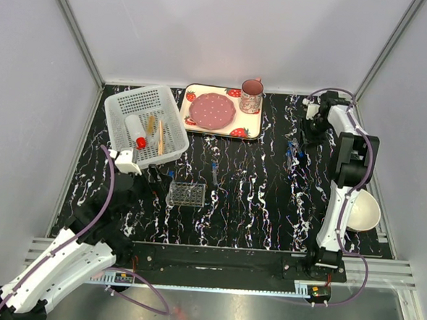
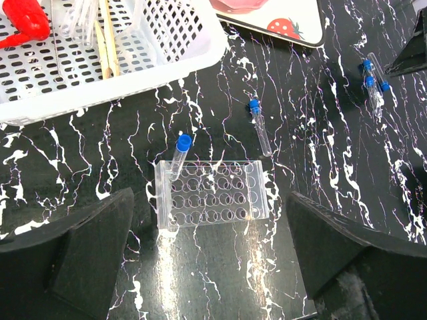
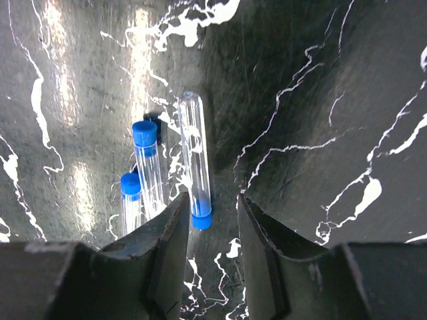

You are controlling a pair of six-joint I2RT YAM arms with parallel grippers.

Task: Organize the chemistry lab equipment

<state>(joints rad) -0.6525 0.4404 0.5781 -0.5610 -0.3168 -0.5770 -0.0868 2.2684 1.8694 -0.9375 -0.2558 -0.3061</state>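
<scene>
Flanking one blue-tipped tube (image 3: 193,147) (right gripper (image 3: 211,200))

Five blue-capped tubes (image 2: 260,130), two wooden sticks (image 2: 107,43), one rack (image 2: 210,193), one bottle (image 1: 136,128).

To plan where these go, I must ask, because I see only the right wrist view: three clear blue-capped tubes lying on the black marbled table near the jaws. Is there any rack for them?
Observer: Yes. A clear plastic grid tube rack sits on the left half of the black marbled table, far from your tubes.
Operator: Is this rack empty?
Observer: Not quite. One tilted blue-capped tube stands at its far left corner, apparently in a corner hole.
Operator: Are other tubes lying around it?
Observer: One loose blue-capped tube lies flat on the table just beyond the rack.
</scene>
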